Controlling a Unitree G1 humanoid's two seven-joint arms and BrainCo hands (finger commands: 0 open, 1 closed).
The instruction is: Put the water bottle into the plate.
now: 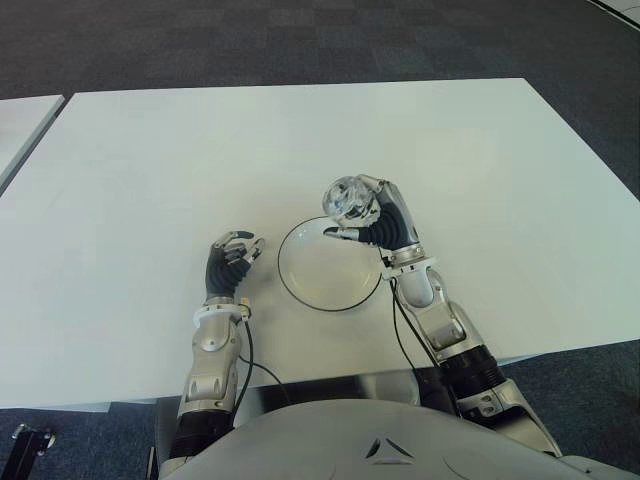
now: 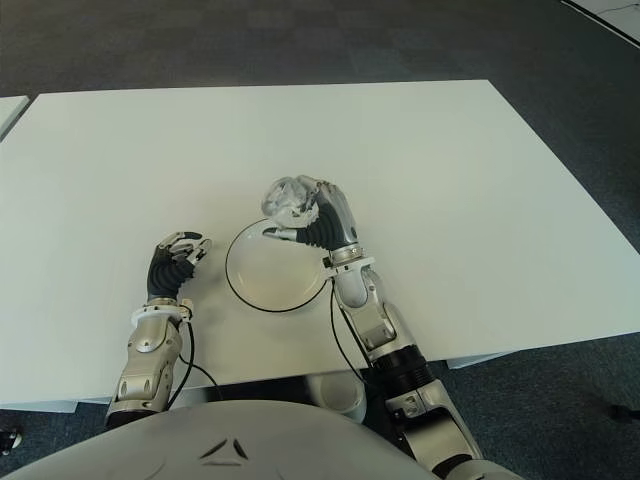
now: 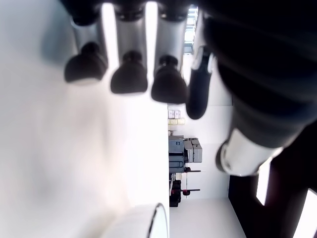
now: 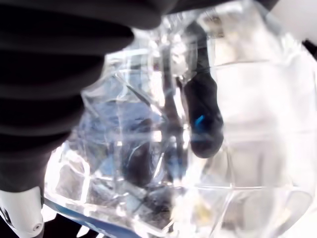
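Note:
A clear plastic water bottle (image 1: 345, 199) is held in my right hand (image 1: 372, 218), whose fingers are curled around it, above the far right rim of the plate. The plate (image 1: 300, 277) is white with a dark rim and sits on the table near its front edge. In the right wrist view the bottle (image 4: 163, 148) fills the picture, with a dark fingertip (image 4: 202, 124) seen through the plastic. My left hand (image 1: 234, 255) shows just left of the plate, fingers loosely curled and holding nothing; its fingertips (image 3: 130, 77) hang over the bare tabletop.
The white table (image 1: 300, 150) stretches wide behind the plate. Dark carpet (image 1: 300, 40) lies beyond its far edge. Another white tabletop (image 1: 20, 120) shows at the far left. A black cable (image 1: 250, 360) runs along my left forearm.

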